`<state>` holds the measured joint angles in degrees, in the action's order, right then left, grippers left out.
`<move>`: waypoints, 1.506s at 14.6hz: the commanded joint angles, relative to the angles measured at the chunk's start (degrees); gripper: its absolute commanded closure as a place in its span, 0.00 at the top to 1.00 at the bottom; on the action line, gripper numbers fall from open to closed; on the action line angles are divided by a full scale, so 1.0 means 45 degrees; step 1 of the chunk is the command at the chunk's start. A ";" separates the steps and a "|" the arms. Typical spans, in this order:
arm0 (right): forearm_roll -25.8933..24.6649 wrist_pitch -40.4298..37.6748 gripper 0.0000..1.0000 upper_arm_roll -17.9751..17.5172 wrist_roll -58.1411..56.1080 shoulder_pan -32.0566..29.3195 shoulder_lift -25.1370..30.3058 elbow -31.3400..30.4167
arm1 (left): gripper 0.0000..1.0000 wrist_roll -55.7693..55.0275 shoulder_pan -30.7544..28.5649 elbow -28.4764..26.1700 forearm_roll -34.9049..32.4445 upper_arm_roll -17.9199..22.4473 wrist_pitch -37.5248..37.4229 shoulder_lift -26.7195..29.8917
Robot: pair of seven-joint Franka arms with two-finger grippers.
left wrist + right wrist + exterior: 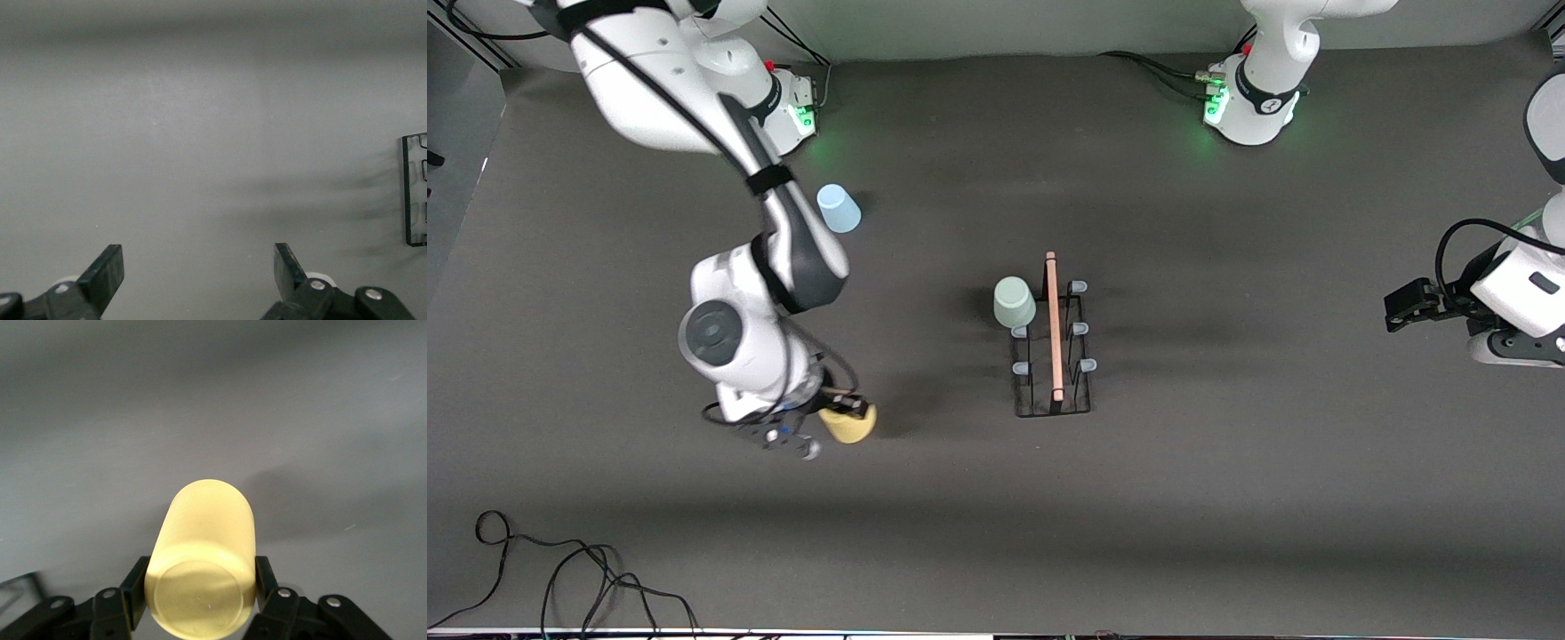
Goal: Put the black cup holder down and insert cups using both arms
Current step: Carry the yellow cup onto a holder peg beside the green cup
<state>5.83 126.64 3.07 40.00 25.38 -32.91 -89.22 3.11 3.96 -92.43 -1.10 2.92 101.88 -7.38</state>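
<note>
The black cup holder (pixel 1053 391) stands mid-table, its wooden rod handle (pixel 1054 324) along the top. A pale green cup (pixel 1014 302) sits upside down on one of its pegs. A light blue cup (pixel 839 209) stands upside down on the table near the right arm's base. My right gripper (pixel 843 414) (pixel 200 573) is shut on the yellow cup (pixel 854 425) (pixel 207 540), which is upside down, bottom toward the wrist camera, low over the table at the right arm's end. My left gripper (pixel 1398 308) (pixel 199 257) waits open and empty at the left arm's end. One edge of the cup holder (pixel 413 193) shows in the left wrist view.
The table is covered by a dark grey mat (pixel 1227 489). Loose black cables (pixel 560 569) lie at its front corner at the right arm's end. The arms' green-lit bases (pixel 800 111) (pixel 1218 102) stand along the back edge.
</note>
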 commanded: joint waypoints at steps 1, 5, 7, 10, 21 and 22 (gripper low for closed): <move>0.0129 -0.0271 0.00 0.0059 0.1849 0.0880 -0.0070 0.0918 | 1.00 -0.0223 0.0175 -0.0025 -0.0087 0.0053 -0.0198 0.0389; 0.0832 -0.0252 0.00 0.0079 0.3569 0.2228 -0.0148 0.1758 | 1.00 -0.0281 0.0253 0.0209 -0.0068 0.0053 -0.0179 0.0391; 0.0832 -0.0252 0.00 0.0079 0.4215 0.2716 -0.0168 0.1993 | 1.00 -0.0321 0.0234 0.0190 -0.0068 0.0053 -0.0159 0.0351; 0.0813 -0.0252 0.00 0.0079 0.5074 0.3380 -0.0264 0.2131 | 1.00 -0.0320 0.0254 0.0189 -0.0068 0.0073 -0.0100 0.0312; 0.0598 -0.0135 0.00 0.0195 0.6268 0.3891 -0.1867 0.3752 | 1.00 -0.0438 0.0390 0.0209 -0.0068 -0.0044 -0.0179 0.0410; 0.0579 -0.0115 0.00 0.0215 0.6249 0.3890 -0.1964 0.3752 | 1.00 -0.0438 0.0410 0.0209 -0.0068 -0.0044 -0.0179 0.0390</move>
<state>8.66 126.77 3.47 66.79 42.67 -40.15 -74.79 2.46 4.75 -91.68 -1.10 2.63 101.73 -6.09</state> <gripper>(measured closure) 0.335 0.000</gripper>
